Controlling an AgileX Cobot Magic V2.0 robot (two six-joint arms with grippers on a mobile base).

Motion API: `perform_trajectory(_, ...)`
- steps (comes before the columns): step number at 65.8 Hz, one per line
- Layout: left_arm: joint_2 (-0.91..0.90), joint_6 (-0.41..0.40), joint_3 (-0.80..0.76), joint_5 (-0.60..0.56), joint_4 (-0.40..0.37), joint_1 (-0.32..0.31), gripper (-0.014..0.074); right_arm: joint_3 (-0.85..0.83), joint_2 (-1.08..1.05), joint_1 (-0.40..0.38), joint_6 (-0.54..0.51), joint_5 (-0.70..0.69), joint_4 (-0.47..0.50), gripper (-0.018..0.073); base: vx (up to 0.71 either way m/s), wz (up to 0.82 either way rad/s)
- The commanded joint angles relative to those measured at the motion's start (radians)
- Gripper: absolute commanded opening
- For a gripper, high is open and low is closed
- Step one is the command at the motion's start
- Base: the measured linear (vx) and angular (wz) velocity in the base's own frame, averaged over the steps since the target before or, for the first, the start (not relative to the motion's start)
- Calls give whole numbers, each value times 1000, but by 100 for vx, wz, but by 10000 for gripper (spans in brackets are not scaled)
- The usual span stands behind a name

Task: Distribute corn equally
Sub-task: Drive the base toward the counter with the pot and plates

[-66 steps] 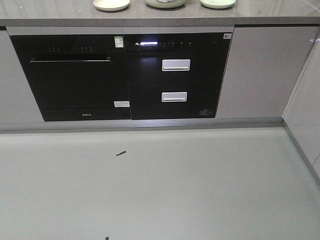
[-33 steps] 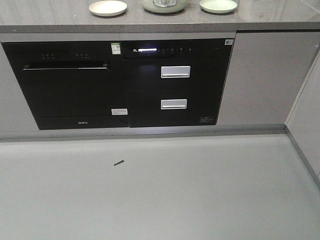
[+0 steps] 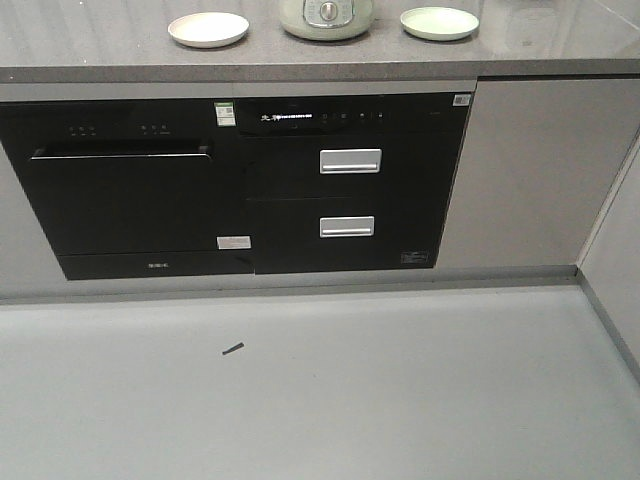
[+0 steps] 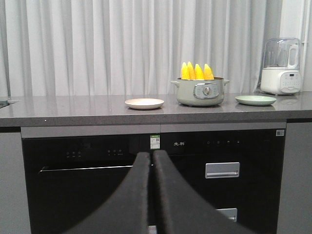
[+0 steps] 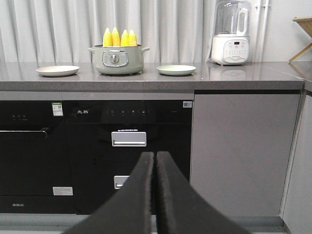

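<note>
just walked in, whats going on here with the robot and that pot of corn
Nothing is being handled yet. Four corn cobs stand upright in the green pot on the counter, between a cream plate on one side and a pale green plate on the other, both bare. The left pincer and the right pincer are both shut and hold nothing, out in front of the black appliances below the counter, so no corn has been shared out so far.

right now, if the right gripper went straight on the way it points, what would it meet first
Probably the front of the black drawer unit under the counter, near its upper handle. The shut right gripper points about level at it; the pot of corn sits higher. Depth is unclear.
</note>
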Motion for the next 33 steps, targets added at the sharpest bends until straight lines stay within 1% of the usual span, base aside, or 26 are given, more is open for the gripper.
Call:
perform_trajectory(1, -17, 0, 14, -71, -9, -2, -6, 11, -1, 2, -2, -74, -9, 0, 17, -1)
perform_trajectory(33, -17, 0, 14, -71, -9, -2, -6, 11, -1, 2, -2, -74, -9, 0, 14, -2)
